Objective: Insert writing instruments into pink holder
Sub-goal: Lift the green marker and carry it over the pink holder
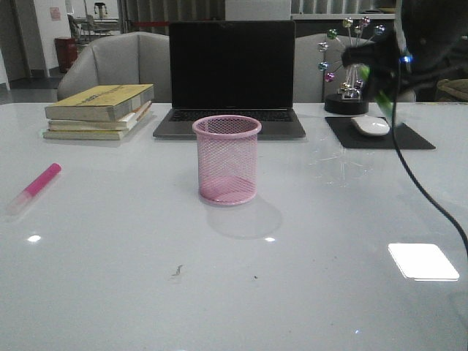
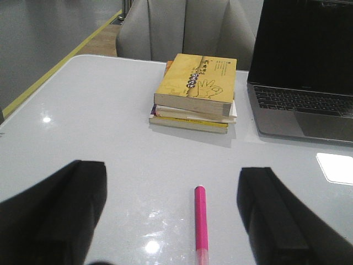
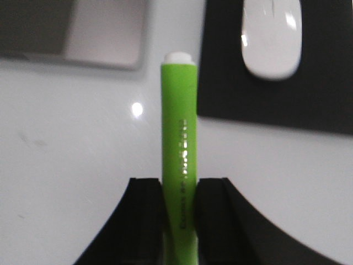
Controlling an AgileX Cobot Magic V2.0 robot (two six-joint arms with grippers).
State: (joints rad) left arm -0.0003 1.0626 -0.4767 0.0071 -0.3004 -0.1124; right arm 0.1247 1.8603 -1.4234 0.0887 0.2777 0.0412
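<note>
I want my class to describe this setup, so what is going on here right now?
The right gripper is shut on the green highlighter, held up in the air above the mouse pad on the right of the table. The pink holder stands in front of the laptop, with nothing visible in it. The pink highlighter lies flat on the left, and the left gripper is open, held back from it.

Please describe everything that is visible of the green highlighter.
The green highlighter is a chunky, bright green marker that looks like plastic, with a white end plug and a line of small print along its barrel. The right gripper is shut on its lower part, both fingers pressing its sides. It is lifted off the table, above the mouse pad, and touches nothing else.
</note>
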